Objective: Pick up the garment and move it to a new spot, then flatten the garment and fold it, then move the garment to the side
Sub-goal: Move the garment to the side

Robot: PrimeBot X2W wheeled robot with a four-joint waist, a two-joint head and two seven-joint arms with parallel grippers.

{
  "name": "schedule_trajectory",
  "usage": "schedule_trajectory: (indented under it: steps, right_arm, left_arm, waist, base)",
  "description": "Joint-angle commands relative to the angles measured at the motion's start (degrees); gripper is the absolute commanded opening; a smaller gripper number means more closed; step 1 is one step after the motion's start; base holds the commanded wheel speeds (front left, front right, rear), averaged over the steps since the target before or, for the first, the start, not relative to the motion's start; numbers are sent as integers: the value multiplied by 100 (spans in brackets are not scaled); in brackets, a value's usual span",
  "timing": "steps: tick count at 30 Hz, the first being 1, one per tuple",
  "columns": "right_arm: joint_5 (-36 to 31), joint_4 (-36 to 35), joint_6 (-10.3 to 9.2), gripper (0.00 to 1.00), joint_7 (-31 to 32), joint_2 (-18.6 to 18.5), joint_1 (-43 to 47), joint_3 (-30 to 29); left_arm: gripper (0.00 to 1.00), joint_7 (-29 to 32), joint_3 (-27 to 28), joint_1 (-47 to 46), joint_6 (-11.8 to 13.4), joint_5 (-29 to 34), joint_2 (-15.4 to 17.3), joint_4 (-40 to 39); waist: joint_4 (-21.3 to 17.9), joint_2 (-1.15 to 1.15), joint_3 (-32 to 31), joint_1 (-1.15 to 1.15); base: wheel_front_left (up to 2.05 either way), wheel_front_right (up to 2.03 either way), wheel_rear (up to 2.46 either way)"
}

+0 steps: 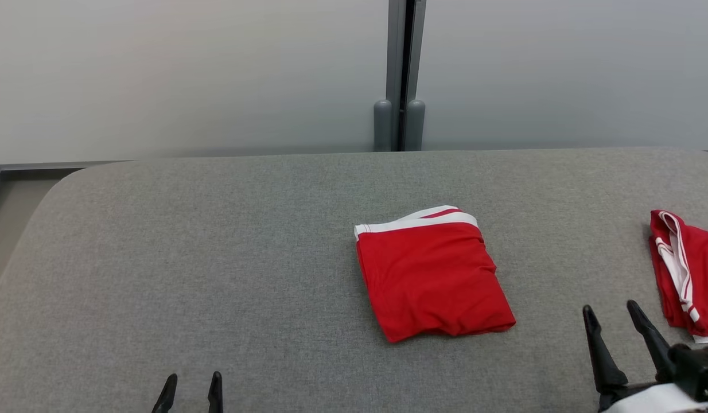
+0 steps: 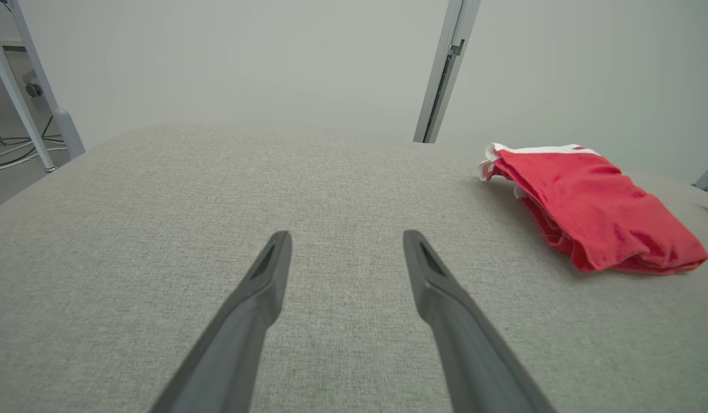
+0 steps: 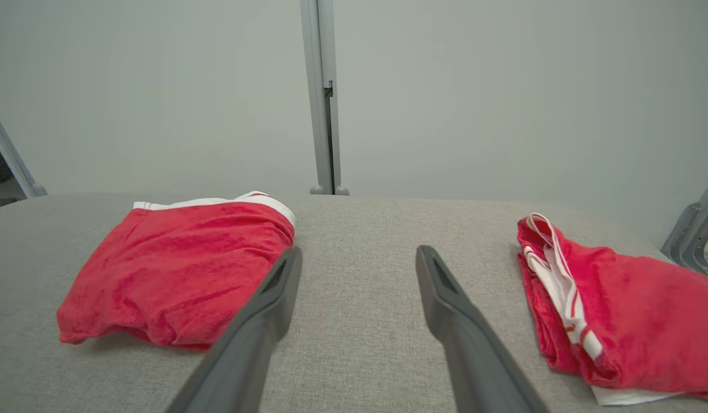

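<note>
A red garment [image 1: 431, 275] with a white waistband lies folded into a neat rectangle near the middle of the grey padded table [image 1: 216, 258]. It appears at the right in the left wrist view as the garment [image 2: 589, 209], and at the left in the right wrist view as the garment [image 3: 176, 269]. My left gripper [image 1: 190, 381] stands open at the near edge, well to the garment's left, empty. My right gripper [image 1: 611, 312] stands open to the garment's right, with nothing between its fingers. Bare cloth lies ahead of the left gripper [image 2: 347, 236] and of the right gripper [image 3: 358, 253].
A second red garment [image 1: 687, 272] with white trim lies folded at the table's right edge, close to my right gripper, seen also as the folded garment [image 3: 612, 310]. A pale wall with a grey post [image 1: 403, 74] stands behind the table. The table's left corner [image 1: 61, 183] is rounded.
</note>
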Motion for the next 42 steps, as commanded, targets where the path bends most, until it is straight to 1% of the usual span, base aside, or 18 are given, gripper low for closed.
schedule_trajectory:
  steps: [1,6,7,10,12,18,19,20,24,25,26,29,31,33,35,37,39,42]
  right_arm:
    - [379,235,1,100,-5,-211,-307,303]
    - [1589,642,1,100,947,-647,-1311,1179]
    - [1589,642,1,100,947,-647,-1311,1179]
    - [2249,885,1,100,1541,-779,-1880,1542]
    - [2495,1068,1,100,1835,-896,-2223,1786]
    - [3019,1871,2,100,2157,-969,-2876,2157]
    - [3207,2080,2,100,2215,-911,-3014,2309]
    - [3207,2080,2,100,2215,-911,-3014,2309]
    - [3781,2287,2,100,2231,-802,-3162,2504]
    - [3937,2287,2,60,2216,-784,-3182,2548]
    - [4081,2266,2,0,2183,-780,-3204,2595]
    - [4435,2165,2,0,2017,-876,-3283,2697]
    - [4584,2045,2,0,1950,-1006,-3365,2818]
    - [4681,1908,1,0,1892,-1215,-3417,2942]
    - [4775,1759,1,0,1928,-1496,-3503,3019]
    - [4849,1606,2,0,1996,-1863,-3652,3019]
    - [4926,1487,1,0,2118,-2239,-3784,2999]
    - [4994,1439,2,0,2358,-2770,-3970,2953]
  left_arm:
    - [100,-25,-51,-137,22,25,21,-14]
    - [100,-25,-208,-305,33,-1,22,-36]
    - [100,-25,-208,-305,33,-1,22,-36]
    - [100,-25,-326,-435,42,-17,20,-25]
    - [100,-25,-405,-536,66,-48,23,-8]
    - [100,-25,-695,-855,144,-148,22,-44]
    - [100,-25,-766,-934,180,-171,21,-47]
    - [100,-25,-766,-934,180,-171,21,-47]
    - [100,-25,-823,-1000,226,-194,20,-52]
    - [100,-25,-824,-1016,249,-199,20,-60]
    - [100,-25,-822,-1023,268,-205,21,-64]
    - [100,-25,-818,-1020,276,-199,20,-79]
    - [100,-25,-796,-1002,282,-139,20,-82]
    - [100,-25,-787,-969,279,-131,20,-88]
    - [100,-26,-791,-980,249,-94,21,-88]
    - [100,-25,-818,-1090,220,-32,21,-94]
    - [100,-25,-853,-1211,180,19,21,-106]
    - [100,-24,-919,-1362,125,84,23,-89]
  waist:
    - [48,0,76,0]
    - [168,0,360,0]
    - [168,0,360,0]
    - [295,0,590,0]
    - [397,0,725,0]
    - [733,0,1099,0]
    - [810,0,1191,0]
    - [810,0,1191,0]
    - [863,0,1288,0]
    - [849,0,1305,0]
    - [820,0,1317,0]
    - [625,0,1332,0]
    - [382,0,1327,0]
    - [96,0,1313,0]
    - [-202,0,1347,0]
    - [-477,0,1438,0]
    - [-692,0,1558,0]
    - [-896,0,1740,0]
  base:
    - [0,0,0]
    - [0,0,0]
    - [0,0,0]
    - [0,0,0]
    - [0,0,0]
    - [0,0,0]
    - [0,0,0]
    - [0,0,0]
    - [0,0,0]
    - [0,0,0]
    - [0,0,0]
    - [0,0,0]
    - [0,0,0]
    - [0,0,0]
    - [0,0,0]
    - [0,0,0]
    - [0,0,0]
    - [0,0,0]
